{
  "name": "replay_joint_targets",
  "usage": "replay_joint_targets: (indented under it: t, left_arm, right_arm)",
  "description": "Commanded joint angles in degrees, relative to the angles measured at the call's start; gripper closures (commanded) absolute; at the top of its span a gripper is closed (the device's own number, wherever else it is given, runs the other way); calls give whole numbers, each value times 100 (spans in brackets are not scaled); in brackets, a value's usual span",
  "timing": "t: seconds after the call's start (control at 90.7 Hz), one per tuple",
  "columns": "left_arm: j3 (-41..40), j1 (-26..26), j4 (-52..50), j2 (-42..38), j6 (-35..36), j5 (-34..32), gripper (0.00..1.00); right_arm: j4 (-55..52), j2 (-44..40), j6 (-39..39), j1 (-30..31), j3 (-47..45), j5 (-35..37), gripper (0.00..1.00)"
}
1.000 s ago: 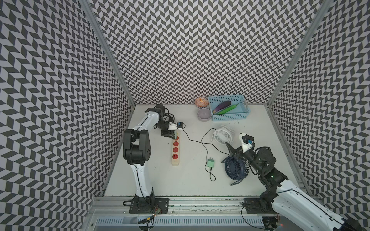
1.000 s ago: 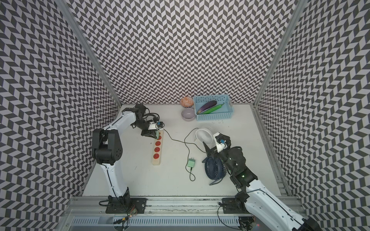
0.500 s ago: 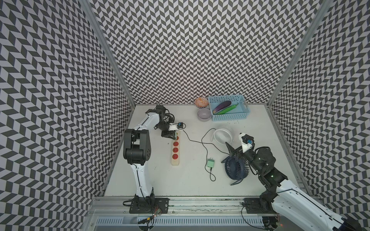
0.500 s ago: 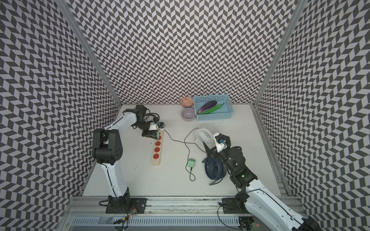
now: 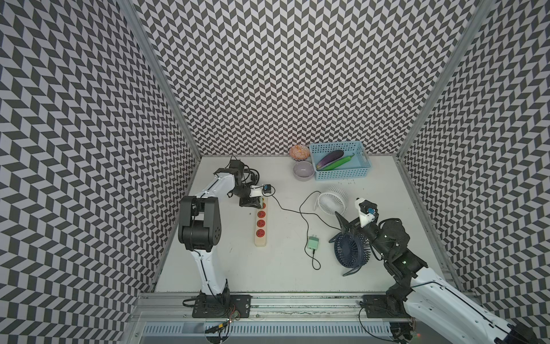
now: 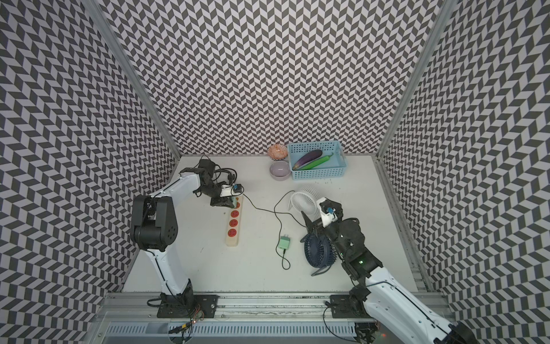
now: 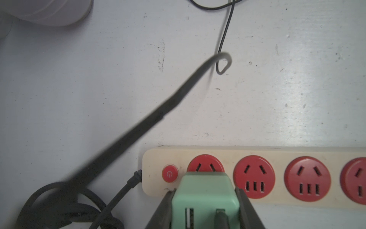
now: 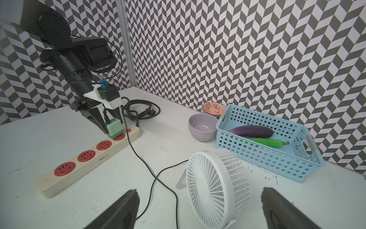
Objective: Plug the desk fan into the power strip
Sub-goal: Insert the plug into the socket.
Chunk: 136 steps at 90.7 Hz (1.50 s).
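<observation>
Cream power strip [image 5: 260, 242], three sockets [image 7: 307, 178] vacant; white desk fan [image 5: 331, 202] and spread, empty right gripper [image 8: 199, 191] well aside of it; left gripper [image 7: 205, 191] clamped on green plug adapter [image 8: 114, 127] at its switch-end socket [image 7: 206, 164], seating unconfirmed, release outstanding.

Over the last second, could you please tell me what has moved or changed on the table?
Nothing visibly changed. The left pincer stays shut on the green plug at the end socket of the power strip; the right pincer stays open near the white fan.
</observation>
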Motion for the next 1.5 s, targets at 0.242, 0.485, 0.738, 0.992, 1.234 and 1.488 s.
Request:
replay_joint_targets:
  t: [0.242, 0.485, 0.738, 0.992, 1.234, 1.488]
  left_arm:
    - [175, -111, -118, 931, -284, -453, 100]
    - [-629, -312, 259, 418, -336, -536, 100]
    - [-435, -120, 191, 628, -281, -676, 100]
    - [-524, 73, 225, 636, -247, -712, 100]
    - [-1090, -232, 574, 209, -296, -757, 100]
    - [-551, -349, 427, 564, -441, -806, 100]
  right_arm:
    - [297, 30, 40, -21, -70, -32, 0]
    - [326, 27, 50, -18, -69, -65, 0]
    - [298, 20, 50, -19, -71, -46, 0]
    - [332, 16, 33, -16, -63, -38, 0]
    - [306, -89, 36, -16, -88, -32, 0]
    - [297, -87, 32, -17, -79, -33, 0]
